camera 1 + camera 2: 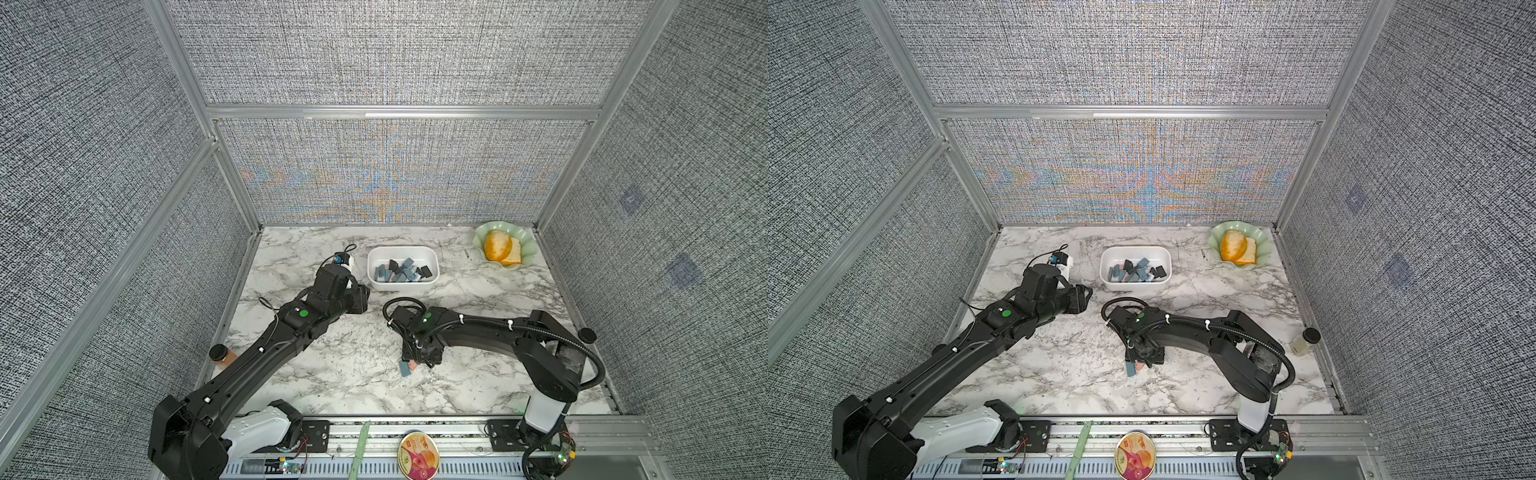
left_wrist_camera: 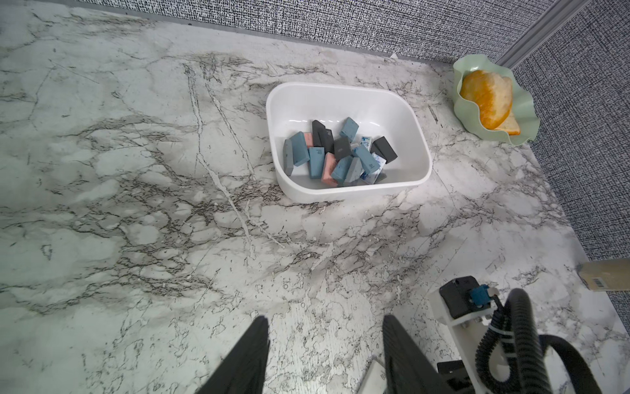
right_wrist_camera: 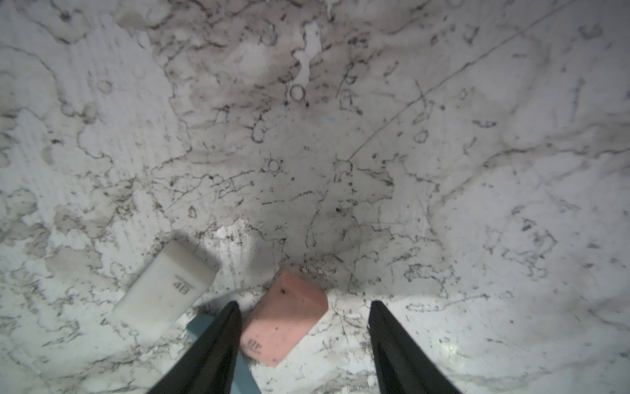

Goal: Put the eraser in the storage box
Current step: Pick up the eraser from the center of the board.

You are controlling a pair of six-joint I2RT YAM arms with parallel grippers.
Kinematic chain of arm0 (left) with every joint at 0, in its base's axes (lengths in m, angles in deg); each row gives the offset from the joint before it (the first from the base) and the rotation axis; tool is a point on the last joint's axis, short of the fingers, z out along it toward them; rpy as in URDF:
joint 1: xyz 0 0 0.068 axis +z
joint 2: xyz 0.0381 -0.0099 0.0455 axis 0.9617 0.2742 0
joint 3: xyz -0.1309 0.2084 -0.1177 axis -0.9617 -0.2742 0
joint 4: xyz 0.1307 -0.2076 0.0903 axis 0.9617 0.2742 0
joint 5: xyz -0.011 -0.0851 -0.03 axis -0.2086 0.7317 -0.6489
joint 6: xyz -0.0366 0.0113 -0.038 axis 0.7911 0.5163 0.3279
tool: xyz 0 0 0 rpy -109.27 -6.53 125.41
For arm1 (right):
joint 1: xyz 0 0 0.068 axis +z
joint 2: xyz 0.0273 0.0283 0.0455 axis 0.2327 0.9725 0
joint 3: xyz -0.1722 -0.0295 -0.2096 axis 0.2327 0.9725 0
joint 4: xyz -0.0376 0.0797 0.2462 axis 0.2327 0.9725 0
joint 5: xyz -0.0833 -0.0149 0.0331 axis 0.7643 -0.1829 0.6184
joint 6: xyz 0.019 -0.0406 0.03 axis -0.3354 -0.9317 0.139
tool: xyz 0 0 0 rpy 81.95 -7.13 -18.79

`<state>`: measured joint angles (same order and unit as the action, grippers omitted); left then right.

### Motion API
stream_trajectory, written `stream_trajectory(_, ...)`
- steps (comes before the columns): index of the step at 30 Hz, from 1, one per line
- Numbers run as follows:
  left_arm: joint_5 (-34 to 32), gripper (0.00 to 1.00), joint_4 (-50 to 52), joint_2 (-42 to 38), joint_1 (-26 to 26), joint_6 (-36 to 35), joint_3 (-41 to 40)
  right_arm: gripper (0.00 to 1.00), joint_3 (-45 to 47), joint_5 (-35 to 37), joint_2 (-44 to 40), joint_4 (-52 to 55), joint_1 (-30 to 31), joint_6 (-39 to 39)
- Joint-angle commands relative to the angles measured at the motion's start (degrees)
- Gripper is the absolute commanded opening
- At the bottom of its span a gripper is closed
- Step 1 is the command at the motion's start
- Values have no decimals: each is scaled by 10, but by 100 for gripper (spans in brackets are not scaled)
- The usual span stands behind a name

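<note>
The storage box (image 1: 401, 286) (image 1: 1136, 286) (image 2: 341, 194) is a white tub at the back middle, holding several blue, pink, black and white erasers. Three loose erasers lie on the marble under my right gripper (image 3: 305, 303). The pink eraser (image 3: 286, 320) (image 1: 413, 365) sits between the open fingers, close against one and well clear of the other. The white eraser (image 3: 167, 283) lies outside them. A finger partly covers the blue eraser (image 3: 201, 324) (image 1: 404, 368). My left gripper (image 2: 325, 316) (image 1: 363, 297) hangs open and empty just left of the box.
A pale green scalloped dish (image 1: 505, 247) with orange food stands in the back right corner. A small bottle (image 1: 222, 355) sits at the left edge and a jar (image 1: 1305, 341) at the right edge. A round tin (image 1: 418, 459) rests on the front rail.
</note>
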<state>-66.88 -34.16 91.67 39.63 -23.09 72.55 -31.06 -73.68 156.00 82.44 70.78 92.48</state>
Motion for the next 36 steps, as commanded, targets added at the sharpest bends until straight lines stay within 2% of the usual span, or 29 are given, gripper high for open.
stream_trajectory(1, -3, 56, -11, -9, 0, -9, -4, 63, -19, 3, 15, 38, 6, 38)
stream_trajectory(16, -21, 56, -32, -78, 0, -10, -47, 63, -25, -33, 53, 12, 10, 82)
stream_trajectory(18, -25, 56, -45, -90, 0, -9, -59, 59, -21, -34, 52, 9, 11, 86)
stream_trajectory(22, -37, 56, -64, -114, 0, -15, -79, 41, -17, -38, 53, 3, 11, 87)
stream_trajectory(28, -43, 56, -75, -139, 0, -23, -94, 35, -27, -40, 61, 8, 11, 79)
stream_trajectory(36, -43, 57, -72, -141, 0, -22, -97, 33, -47, -22, 67, 30, 11, 58)
